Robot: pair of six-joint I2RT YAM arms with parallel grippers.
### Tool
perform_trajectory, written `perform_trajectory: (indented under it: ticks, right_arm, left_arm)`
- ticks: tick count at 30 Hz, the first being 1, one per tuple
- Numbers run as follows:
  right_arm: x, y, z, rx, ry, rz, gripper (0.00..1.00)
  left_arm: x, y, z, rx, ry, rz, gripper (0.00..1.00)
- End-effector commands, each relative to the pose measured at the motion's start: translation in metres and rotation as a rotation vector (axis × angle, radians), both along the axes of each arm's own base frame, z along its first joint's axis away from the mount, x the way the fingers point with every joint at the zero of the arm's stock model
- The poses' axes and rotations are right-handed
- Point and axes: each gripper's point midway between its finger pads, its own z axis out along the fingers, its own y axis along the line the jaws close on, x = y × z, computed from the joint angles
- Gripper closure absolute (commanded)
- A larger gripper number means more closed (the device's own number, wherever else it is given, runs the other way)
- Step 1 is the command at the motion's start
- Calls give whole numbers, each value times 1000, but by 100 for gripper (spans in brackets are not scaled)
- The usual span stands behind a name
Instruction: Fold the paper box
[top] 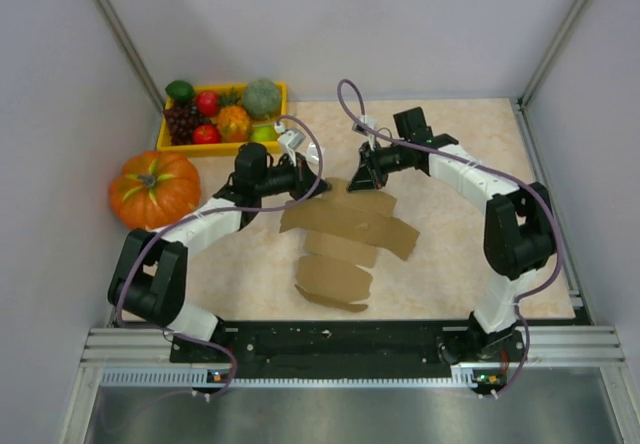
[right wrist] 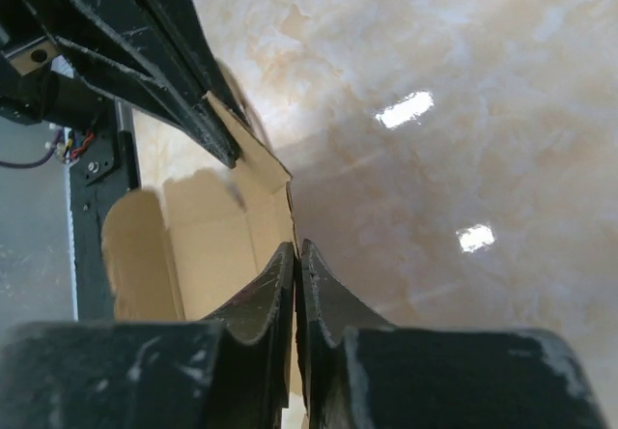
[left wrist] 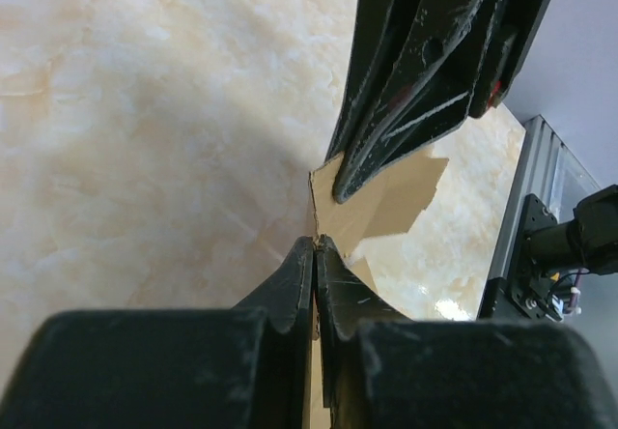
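Observation:
The paper box is a brown cardboard cut-out with flaps, lying mid-table with its far end raised. My left gripper is shut on the far edge of that raised flap. In the left wrist view, the left gripper pinches the thin cardboard edge, with the other arm's fingers just beyond. My right gripper meets the same edge from the right. In the right wrist view, the right gripper is shut on the flap's edge, with the box's inner face to the left.
An orange pumpkin sits at the left wall. A yellow tray of toy fruit stands at the back left. Grey walls close in both sides and the back. A metal rail runs along the near edge.

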Motion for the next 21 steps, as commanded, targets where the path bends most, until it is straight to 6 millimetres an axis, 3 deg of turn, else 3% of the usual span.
perform_trajectory:
  ticks: [1, 3, 4, 5, 7, 9, 10, 11, 13, 14, 16, 17, 21]
  right_arm:
    - [6, 8, 23, 33, -103, -20, 100]
    - [3, 8, 27, 63, -141, -14, 100]
    - [-1, 7, 37, 79, -173, -5, 100]
    - [-5, 6, 35, 83, -174, 7, 100]
    - [-15, 4, 38, 95, -196, 42, 100]
    - [-21, 2, 45, 110, -221, 61, 100]
    - [-25, 3, 47, 122, -219, 77, 100]
    - [-27, 3, 50, 133, -221, 88, 100]
    - [-31, 5, 53, 151, -212, 107, 100]
    - [-32, 6, 55, 156, -214, 111, 100]
    - [-31, 6, 57, 160, -215, 112, 100]
    - [-31, 6, 58, 161, -213, 113, 100]
    - [-29, 7, 58, 164, -199, 109, 100]
  left_arm:
    - [-13, 0, 44, -62, -85, -21, 94]
    - [-17, 2, 55, -80, -81, -16, 84]
    - [-17, 7, 58, -85, -76, -4, 72]
    - [-19, 12, 67, -95, -84, 8, 45]
    - [-17, 27, 73, -130, -65, 38, 37]
    - [-16, 38, 84, -164, -67, 75, 37]
    - [-9, 47, 84, -162, -69, 125, 42]
    - [-2, 52, 83, -153, -76, 166, 53]
    - [13, 56, 66, -74, -76, 199, 60]
    - [19, 53, 73, -51, -97, 184, 63]
    - [26, 45, 47, 38, -75, 149, 69]
    - [29, 39, 54, 47, -98, 122, 70]
    - [10, 12, 58, 4, -167, -29, 73]
